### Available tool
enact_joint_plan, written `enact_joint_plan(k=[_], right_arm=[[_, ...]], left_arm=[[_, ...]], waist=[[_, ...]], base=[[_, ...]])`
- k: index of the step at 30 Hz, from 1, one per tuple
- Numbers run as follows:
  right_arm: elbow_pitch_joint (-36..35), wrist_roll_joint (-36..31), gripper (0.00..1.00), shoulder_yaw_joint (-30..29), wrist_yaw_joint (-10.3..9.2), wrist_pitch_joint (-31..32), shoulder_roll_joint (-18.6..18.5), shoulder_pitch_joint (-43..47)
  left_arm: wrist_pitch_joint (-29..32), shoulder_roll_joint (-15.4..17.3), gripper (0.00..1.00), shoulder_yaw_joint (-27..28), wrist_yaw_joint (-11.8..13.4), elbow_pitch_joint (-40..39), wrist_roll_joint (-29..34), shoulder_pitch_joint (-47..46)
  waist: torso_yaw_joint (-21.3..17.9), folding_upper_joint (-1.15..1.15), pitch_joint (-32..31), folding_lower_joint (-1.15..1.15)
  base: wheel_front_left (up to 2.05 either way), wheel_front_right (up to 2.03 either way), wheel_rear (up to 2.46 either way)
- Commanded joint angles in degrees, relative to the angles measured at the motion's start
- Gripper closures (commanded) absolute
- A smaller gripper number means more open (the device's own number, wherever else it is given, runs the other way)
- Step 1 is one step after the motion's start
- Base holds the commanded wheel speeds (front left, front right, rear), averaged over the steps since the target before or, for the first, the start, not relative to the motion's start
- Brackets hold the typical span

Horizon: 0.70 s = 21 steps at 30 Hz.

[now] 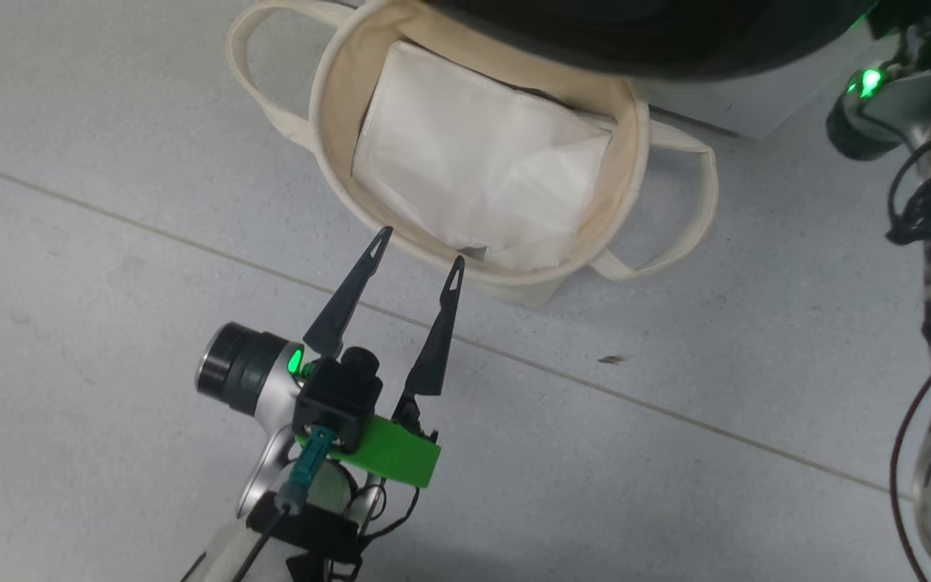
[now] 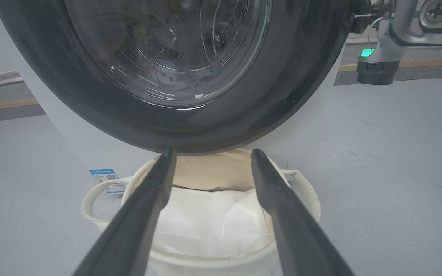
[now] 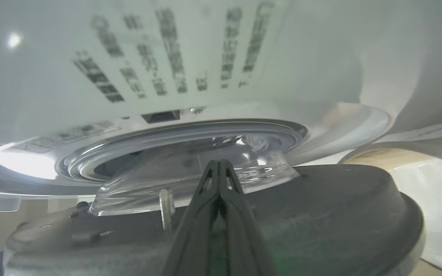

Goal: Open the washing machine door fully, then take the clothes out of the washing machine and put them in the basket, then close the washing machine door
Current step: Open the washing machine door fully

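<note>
**Right gripper (image 3: 219,165), tucked behind washing machine door (image 3: 320,214)**

Clenched, holding nothing. It lies in the gap between the door's inner face and the washing machine (image 3: 205,57) front, tips by the glass bulge. Door ajar, overhanging the basket (image 1: 322,105) at its far rim. This arm is nearer for swinging it wider. Left gripper (image 1: 421,246): released, near the basket.
</note>
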Motion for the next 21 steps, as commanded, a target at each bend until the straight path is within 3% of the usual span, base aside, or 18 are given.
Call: enact_joint_plan(k=[1,13,21], right_arm=[[-1.98,-0.37,1.0,1.5,0.02,1.06,2.27,0.5],[-8.02,-0.85,1.0,6.26,0.02,1.77,6.45,13.08],[-13.1,4.87,1.0,13.15,0.02,0.32,6.93,22.03]], left_arm=[[-0.33,0.82,0.0,1.75,0.51,-1.83,-0.41,0.23],[-0.33,1.46,0.0,3.18,0.78,-1.67,-1.47,2.69],[-0.33,1.77,0.0,4.37,0.87,-1.34,-2.1,5.13]], waist=[[-0.16,0.0,-0.39,0.0],[-1.92,0.0,-5.22,0.0],[-2.25,0.0,-9.75,0.0]], base=[[0.0,0.0,0.0],[0.0,0.0,0.0],[0.0,0.0,0.0]])
